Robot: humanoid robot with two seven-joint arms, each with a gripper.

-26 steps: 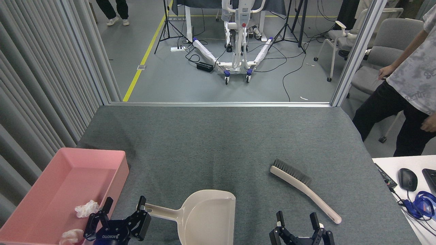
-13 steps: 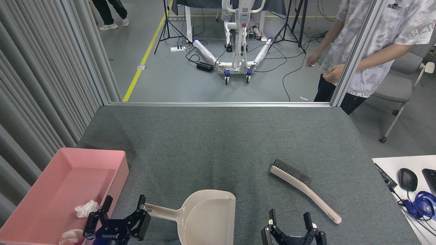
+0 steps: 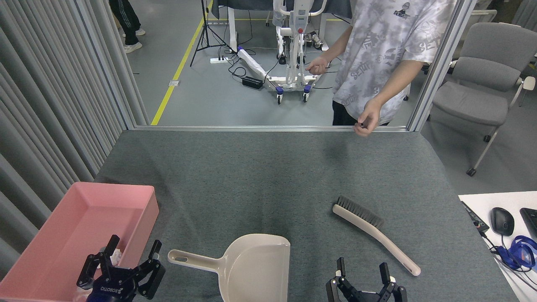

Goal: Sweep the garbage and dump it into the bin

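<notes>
At the lower left of the frame, the left gripper (image 3: 131,255) hangs with jaws spread and empty over the near rim of the pink bin (image 3: 138,191). A scrap of white garbage (image 3: 117,253) shows inside the bin, just behind the gripper. The right gripper (image 3: 363,268), bottom centre-right, is also spread and holds nothing. The dustpan (image 3: 251,268) and brush (image 3: 373,237) lie free on the grey table (image 3: 268,167). Risks: a person's hand (image 3: 366,121) at the upper edge could meet a swinging arm, and the left gripper could knock the bin.

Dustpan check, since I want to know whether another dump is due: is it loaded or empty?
Empty. The dustpan lies flat on the table, its scoop bare, with no garbage in it, and neither gripper holds it.
</notes>
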